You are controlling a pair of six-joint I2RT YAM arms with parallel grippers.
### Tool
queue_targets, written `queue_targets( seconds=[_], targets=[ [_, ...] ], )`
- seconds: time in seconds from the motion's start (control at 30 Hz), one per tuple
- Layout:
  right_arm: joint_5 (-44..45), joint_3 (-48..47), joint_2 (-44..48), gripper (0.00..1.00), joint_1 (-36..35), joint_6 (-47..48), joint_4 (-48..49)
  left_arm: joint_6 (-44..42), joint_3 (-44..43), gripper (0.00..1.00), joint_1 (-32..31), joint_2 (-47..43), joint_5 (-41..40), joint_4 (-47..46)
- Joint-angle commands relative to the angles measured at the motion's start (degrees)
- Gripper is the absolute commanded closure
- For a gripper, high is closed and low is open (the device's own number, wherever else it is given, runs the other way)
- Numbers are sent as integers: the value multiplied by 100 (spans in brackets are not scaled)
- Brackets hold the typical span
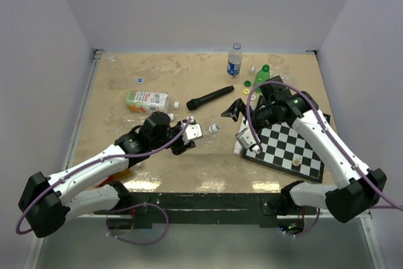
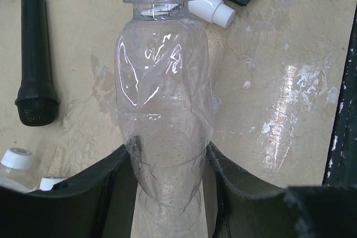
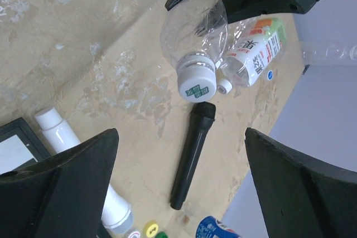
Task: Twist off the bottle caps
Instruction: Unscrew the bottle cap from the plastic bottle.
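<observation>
**A:** Right wrist view: the white cap (image 3: pixel 196 83), green mark on top, faces the lens. It sits ahead of the right gripper (image 3: pixel 181 137) and roughly between its fingers. The jaws stand wide apart, with nothing in them.

**B:** And the clear bottle (image 2: pixel 164 98)?

**A:** It's near the middle of the table (image 1: pixel 126 86), on its side and apparently held clear of the surface. The left gripper (image 2: pixel 170 193) is clamped round its lower body, and the neck points right, toward the other arm.

**B:** So the step in hand looks like taking hold of the cap. How is that done well?

**A:** Come in along the bottle's axis with the cap centred. Close on the cap's side wall only, not the neck below it, then turn about that axis. The bottle wall is thin and creased, so it may twist in the left grip.

**B:** Room to move?

**A:** Open air around the cap. Down on the table, the microphone (image 3: pixel 189 154) lies beyond it, and the white tube (image 3: pixel 61 132) sits just beside the chessboard's (image 1: pixel 286 146) left edge, under the right arm. A labelled bottle (image 3: pixel 256 48) lies to the far left. Staying at cap height should avoid all of them.
</observation>
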State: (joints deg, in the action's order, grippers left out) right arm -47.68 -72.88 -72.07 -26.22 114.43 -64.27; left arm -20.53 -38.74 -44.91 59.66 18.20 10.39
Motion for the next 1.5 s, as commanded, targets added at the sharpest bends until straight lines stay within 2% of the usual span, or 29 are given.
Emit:
queue_targets(
  seconds=[0.0, 0.07, 0.13, 0.17, 0.3, 0.37, 0.5, 0.6, 1.1, 1.3, 1.47],
  targets=[
    [-364, 178, 343, 2, 283, 599, -165, 41, -72, 100, 26, -77, -9, -99],
    [-470, 204, 544, 2, 398, 257, -121, 41, -63, 100, 26, -86, -9, -99],
    [-505, 161, 720, 2, 451, -593, 106, 32, -81, 100, 26, -95, -9, -81],
    [-488, 117, 782, 2, 460, -1346, 351, 41, -64, 100, 26, -95, -18, -90],
    [-94, 81, 984, 2, 460, -5317, 1957, 32, -63, 100, 26, -95, -35, -99],
    [66, 177, 994, 2, 468, -6674, 2252, 32, -72, 100, 26, -95, -44, -99],
    [-513, 257, 704, 2, 460, -6934, 1621, 32, -72, 100, 26, -103, -88, -90],
    [-506, 239, 624, 2, 460, -6960, 1426, 41, -72, 100, 26, -104, -106, -90],
    [-365, 591, 826, 2, 460, -8278, 2427, 58, -81, 100, 26, -104, -115, -81],
    [-627, 722, 739, 2, 460, -8946, 2770, 58, -81, 100, 26, -77, -106, -90],
    [-831, 802, 476, 7, 460, -9341, 2972, 76, -90, 100, 26, -77, -106, -90]
  ],
)
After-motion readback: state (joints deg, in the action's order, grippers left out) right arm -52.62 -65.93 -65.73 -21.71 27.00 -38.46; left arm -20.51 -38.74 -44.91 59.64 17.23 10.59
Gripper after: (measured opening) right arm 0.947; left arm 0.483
